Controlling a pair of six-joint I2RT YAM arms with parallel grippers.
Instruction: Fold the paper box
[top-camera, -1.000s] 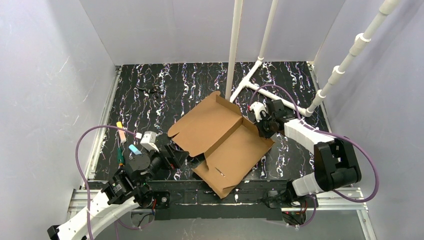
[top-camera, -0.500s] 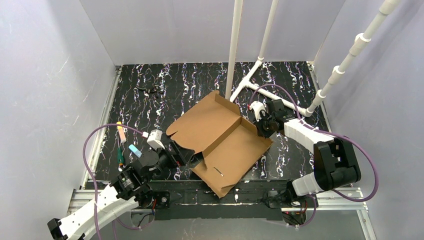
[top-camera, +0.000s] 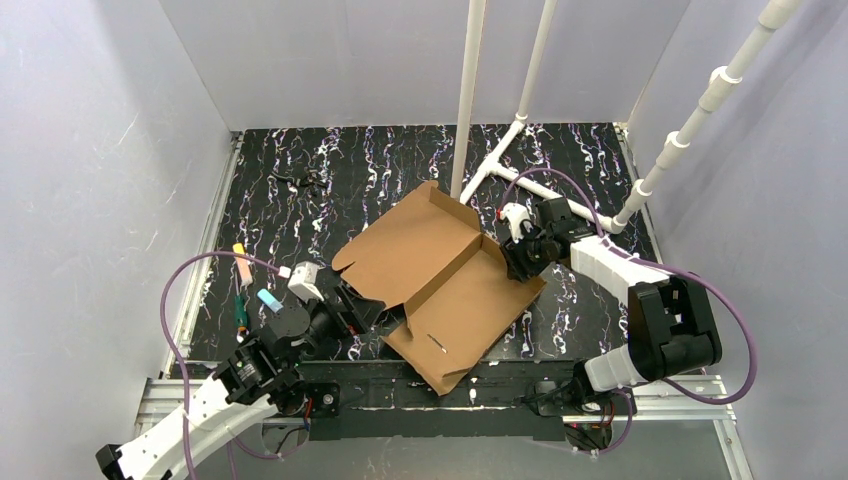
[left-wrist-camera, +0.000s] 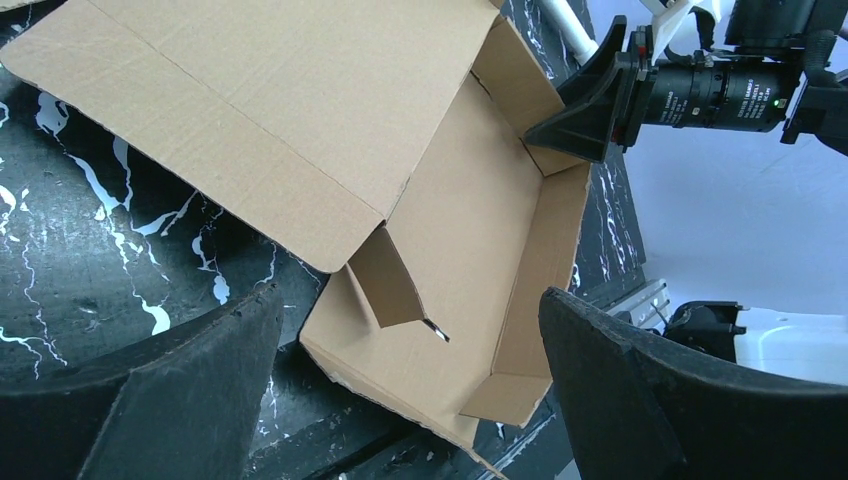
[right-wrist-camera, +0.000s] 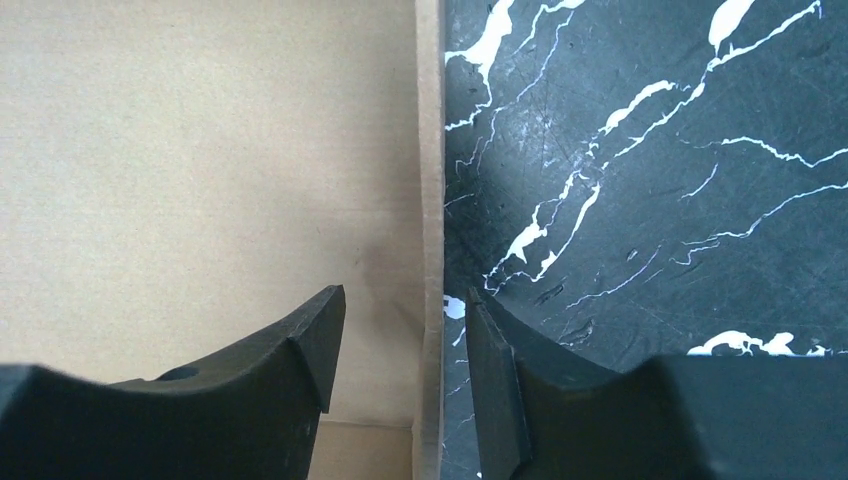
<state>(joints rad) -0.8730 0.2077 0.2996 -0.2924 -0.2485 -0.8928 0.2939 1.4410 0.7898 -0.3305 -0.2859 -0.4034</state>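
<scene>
the paper box (top-camera: 440, 290) sits in the middle of the black marbled table (top-camera: 300, 190), turned corner-on to the arms and half put together. its tray half lies toward the near right with side walls standing up. the big lid panel (top-camera: 405, 245) lies opened out toward the far left.

the right gripper (top-camera: 520, 262) is down at the tray's far right wall. from its own camera the two fingers (right-wrist-camera: 300, 345) stand apart with the top edge of that wall (right-wrist-camera: 430, 200) running between them. one finger is over the inside of the box, the other over the table, and neither pinches the cardboard, so the gripper is open around the wall.

the left gripper (top-camera: 362, 305) is held up over the near left, just beside the lid's edge. its fingers (left-wrist-camera: 180, 400) are spread wide, gripping nothing. whether it touches the box i can't tell.

white pipes (top-camera: 468, 100) rise behind the box, and a few small coloured things (top-camera: 241, 265) lie by the table's left edge.
</scene>
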